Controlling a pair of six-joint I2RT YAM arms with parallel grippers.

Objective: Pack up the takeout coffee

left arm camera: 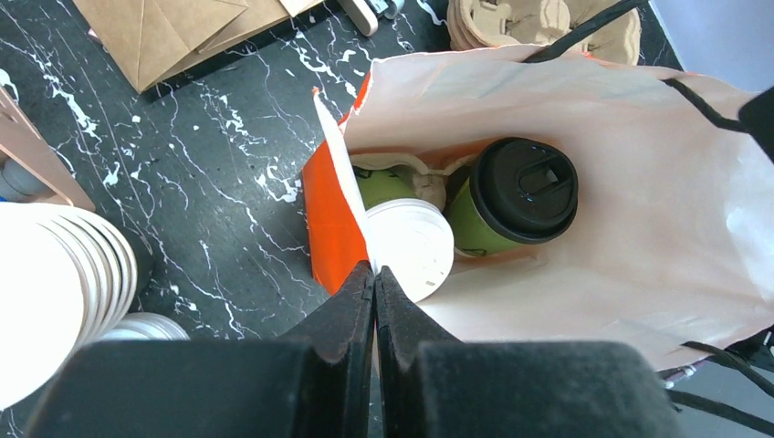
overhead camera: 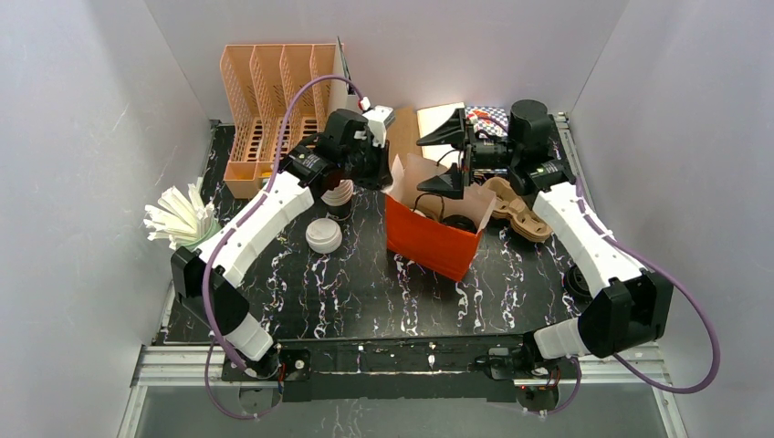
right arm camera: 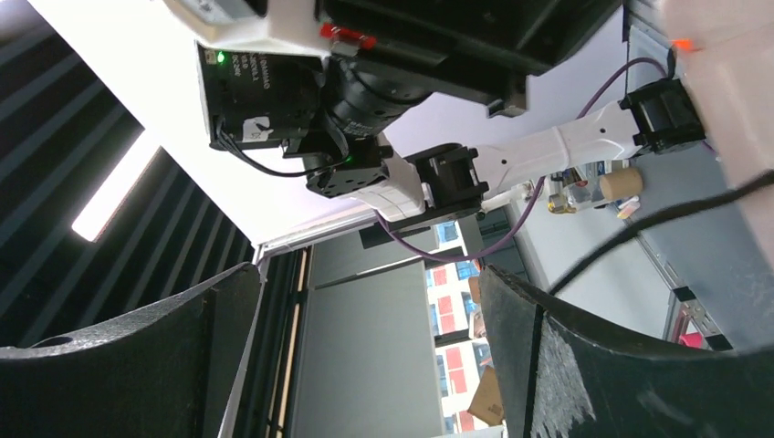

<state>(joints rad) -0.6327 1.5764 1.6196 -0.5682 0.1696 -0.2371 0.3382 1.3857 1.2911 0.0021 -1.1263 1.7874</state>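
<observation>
A black, white-veined table [overhead camera: 365, 283] sits inside plain pale walls, with an orange paper bag [left arm camera: 329, 219] standing open near its middle. Both coffees are inside the bag: the green cup with the black lid [left arm camera: 525, 192] stands upright, and the green cup with the white lid [left arm camera: 411, 246] is just beside it, against the bag's left wall. The left gripper [left arm camera: 374, 274] is pressed fully together, its tips right at the bag's left rim (whether any paper is caught between them I cannot tell). The right gripper [overhead camera: 444, 160] hangs over the bag's far side, spread wide and holding nothing. A stack of white cups [overhead camera: 338, 194] and a loose white lid [overhead camera: 323, 235] stand left of the bag.
</observation>
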